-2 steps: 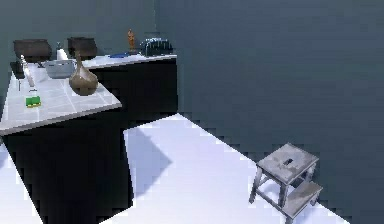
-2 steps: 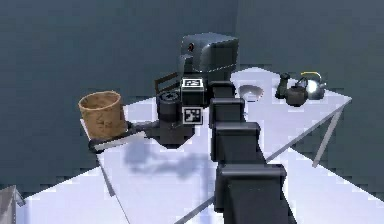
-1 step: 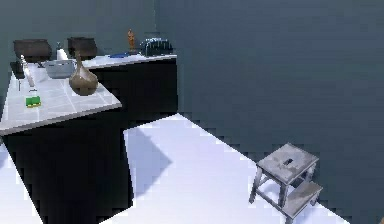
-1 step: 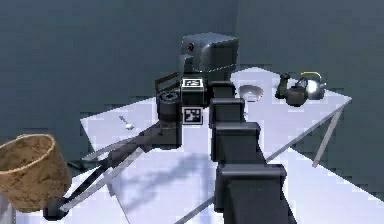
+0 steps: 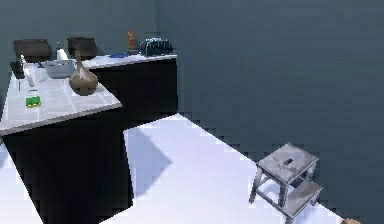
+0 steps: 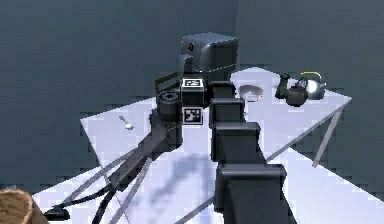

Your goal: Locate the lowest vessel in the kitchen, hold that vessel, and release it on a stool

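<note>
Forward view shows one brown vase [image 5: 84,80] on a counter [image 5: 60,108], one stool [image 5: 288,175].

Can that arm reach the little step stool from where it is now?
Probably not: the stool stands on the floor ahead, while the arm stretches out sideways over a pale table.

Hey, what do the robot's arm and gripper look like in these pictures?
The arm is a dark, square bar built of stepped box-like segments. Two small white squares with black marks sit at its far end, next to a dark, thin-fingered gripper.
</note>
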